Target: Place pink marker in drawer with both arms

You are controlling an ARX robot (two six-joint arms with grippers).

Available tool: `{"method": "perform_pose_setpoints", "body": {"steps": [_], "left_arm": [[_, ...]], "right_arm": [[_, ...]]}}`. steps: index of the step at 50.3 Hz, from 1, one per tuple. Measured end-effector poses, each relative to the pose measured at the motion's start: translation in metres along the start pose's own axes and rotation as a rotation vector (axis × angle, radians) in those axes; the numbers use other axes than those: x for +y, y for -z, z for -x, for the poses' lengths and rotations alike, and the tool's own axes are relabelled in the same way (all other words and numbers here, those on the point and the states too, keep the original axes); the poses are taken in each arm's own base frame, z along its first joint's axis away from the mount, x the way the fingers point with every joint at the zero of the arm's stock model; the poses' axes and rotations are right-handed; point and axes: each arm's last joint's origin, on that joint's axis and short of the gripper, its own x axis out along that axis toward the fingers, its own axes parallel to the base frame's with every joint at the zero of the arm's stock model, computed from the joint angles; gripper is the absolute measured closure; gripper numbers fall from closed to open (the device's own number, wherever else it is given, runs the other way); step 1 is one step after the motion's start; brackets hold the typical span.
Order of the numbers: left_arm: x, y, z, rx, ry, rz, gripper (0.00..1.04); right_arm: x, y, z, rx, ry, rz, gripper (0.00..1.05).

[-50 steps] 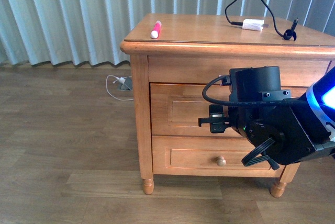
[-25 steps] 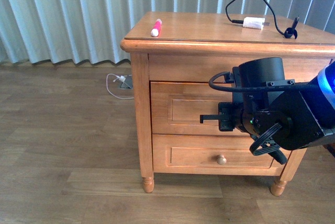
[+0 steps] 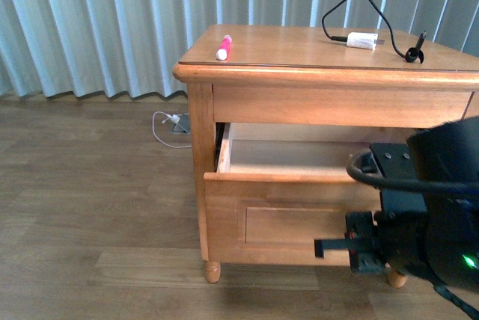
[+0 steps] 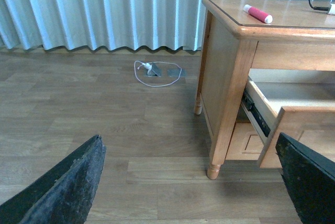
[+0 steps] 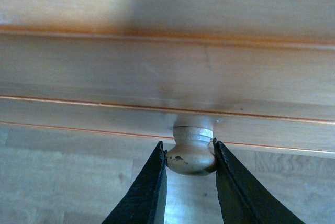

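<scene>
The pink marker lies on the left part of the nightstand top; it also shows in the left wrist view. The upper drawer stands pulled out, its pale interior empty where it shows. My right gripper is shut on the drawer's round wooden knob, a finger on each side. My right arm covers the drawer front's right part. My left gripper is open and empty, held up and back in front of the nightstand, apart from the drawer.
A white charger plug with a black cable lies on the nightstand top at the back right. A white cable lies on the wood floor by the curtain. The lower drawer sits shut beneath the open one.
The upper drawer was shut and has slid out toward me. My right arm has drawn back and lower with the knob in its jaws.
</scene>
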Motion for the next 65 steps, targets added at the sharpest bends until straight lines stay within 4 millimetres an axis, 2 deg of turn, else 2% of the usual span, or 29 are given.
{"method": "perform_pose_setpoints", "body": {"steps": [8, 13, 17, 23, 27, 35, 45, 51, 56, 65], "left_arm": [[0.000, 0.000, 0.000, 0.000, 0.000, 0.000, 0.06], [0.000, 0.000, 0.000, 0.000, 0.000, 0.000, 0.06], [0.000, 0.000, 0.000, 0.000, 0.000, 0.000, 0.06], [0.000, 0.000, 0.000, 0.000, 0.000, 0.000, 0.06], [0.000, 0.000, 0.000, 0.000, 0.000, 0.000, 0.06], [0.000, 0.000, 0.000, 0.000, 0.000, 0.000, 0.06], [0.000, 0.000, 0.000, 0.000, 0.000, 0.000, 0.06], [0.000, 0.000, 0.000, 0.000, 0.000, 0.000, 0.06], [0.000, 0.000, 0.000, 0.000, 0.000, 0.000, 0.06], [0.000, 0.000, 0.000, 0.000, 0.000, 0.000, 0.06]], "right_arm": [[-0.002, 0.025, 0.033, 0.034, -0.032, 0.009, 0.83], [-0.001, 0.031, 0.042, 0.033, -0.046, 0.015, 0.84], [-0.001, 0.034, 0.051, 0.025, -0.051, -0.002, 0.72], [-0.001, 0.037, 0.075, 0.019, -0.061, -0.026, 0.49], [0.000, 0.033, 0.093, 0.000, -0.068, -0.026, 0.36], [0.000, 0.017, 0.142, -0.085, -0.093, -0.028, 0.08], [-0.010, 0.009, 0.199, -0.175, -0.114, -0.036, 0.08], [-0.016, 0.011, 0.221, -0.207, -0.117, -0.037, 0.08], [-0.021, 0.011, 0.230, -0.230, -0.111, -0.046, 0.08], [-0.027, 0.009, 0.230, -0.249, -0.096, -0.068, 0.08]]}}
